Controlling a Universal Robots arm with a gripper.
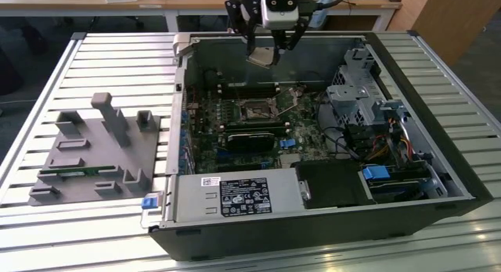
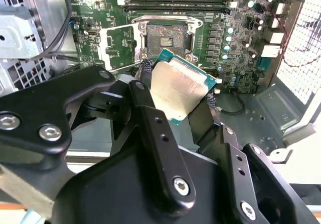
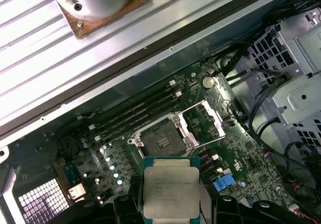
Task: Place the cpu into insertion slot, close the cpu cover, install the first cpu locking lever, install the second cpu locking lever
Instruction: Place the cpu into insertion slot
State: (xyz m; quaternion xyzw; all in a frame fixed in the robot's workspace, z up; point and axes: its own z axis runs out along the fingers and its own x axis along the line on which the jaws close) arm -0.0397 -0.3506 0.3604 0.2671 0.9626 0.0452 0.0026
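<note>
My claw (image 2: pixel 178 86) pinches the cpu (image 3: pixel 171 189) by its edges, tilted, well above the open slot (image 3: pixel 161 141), with the cover (image 3: pixel 210 117) swung aside. I'd level it, square its corners to the slot, and descend gently.

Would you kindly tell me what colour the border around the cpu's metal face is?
Teal green, clearest in the second wrist view on the cpu.

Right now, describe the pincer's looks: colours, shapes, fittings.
The pincer is matte black: two jointed linkage fingers built from flat bars with rounded ends, pinned by silver screws. In the exterior view its body is silver-grey between black links.
</note>
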